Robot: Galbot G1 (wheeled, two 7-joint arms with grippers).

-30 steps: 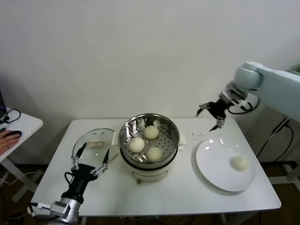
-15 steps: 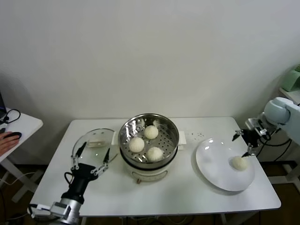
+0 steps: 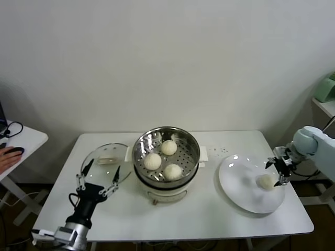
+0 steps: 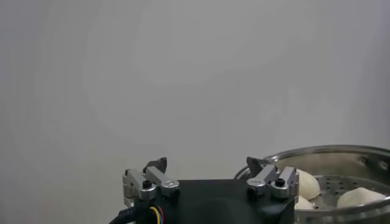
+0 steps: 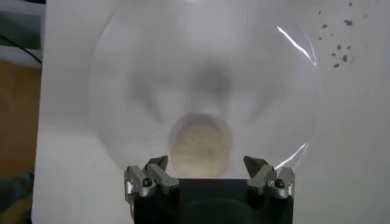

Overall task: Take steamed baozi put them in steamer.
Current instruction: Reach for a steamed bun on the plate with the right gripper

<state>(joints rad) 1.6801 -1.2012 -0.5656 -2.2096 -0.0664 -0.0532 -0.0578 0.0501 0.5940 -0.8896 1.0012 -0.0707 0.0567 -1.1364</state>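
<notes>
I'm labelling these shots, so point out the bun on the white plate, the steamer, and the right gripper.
bun on the plate (image 3: 266, 181), head view, its rounded top.
steamer (image 3: 191, 142), head view, the shiny right rim.
right gripper (image 3: 279, 169), head view, midway between the open fingertips above the bun.

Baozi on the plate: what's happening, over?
Right gripper open, over last baozi on plate. Three in steamer. Left gripper open, idle. Nothing blocking.

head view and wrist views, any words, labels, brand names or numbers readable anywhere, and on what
None: no readable text in any view.
Round shiny stainless-steel steamer: its white base shows a small mark at the front, too small to read.
Round white plate: plain.
Flat glass lid: plain.
Dark specks on the white table: crumbs or marks, not letters.
</notes>
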